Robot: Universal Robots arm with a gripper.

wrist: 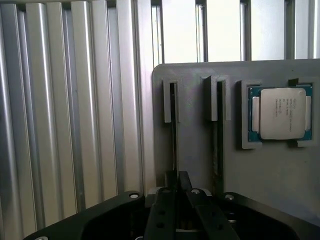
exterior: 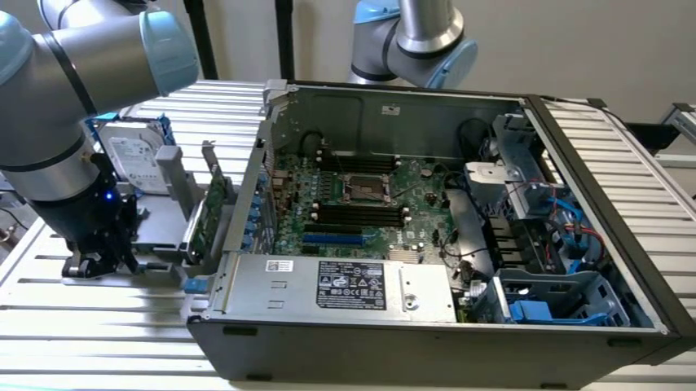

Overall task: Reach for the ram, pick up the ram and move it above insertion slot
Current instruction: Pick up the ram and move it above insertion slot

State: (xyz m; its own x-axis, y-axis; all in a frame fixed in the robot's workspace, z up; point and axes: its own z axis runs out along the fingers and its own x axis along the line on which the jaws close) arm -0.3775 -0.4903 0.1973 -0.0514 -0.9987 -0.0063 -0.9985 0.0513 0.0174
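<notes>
I found the ram standing on edge in a slot of the grey holder, with a processor chip seated in a recess alongside. The gripper had its fingers pinched on the ram's near end. In the exterior view, holder and gripper sat at nine o'clock from the computer case, well apart from the insertion slot inside. I judged the pick-up step in hand, the ram unlifted. The next move called for a straight, untwisted pull along the holder's slot.

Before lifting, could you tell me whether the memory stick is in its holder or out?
In: the memory stick stands edgewise, slotted into the holder.
</notes>
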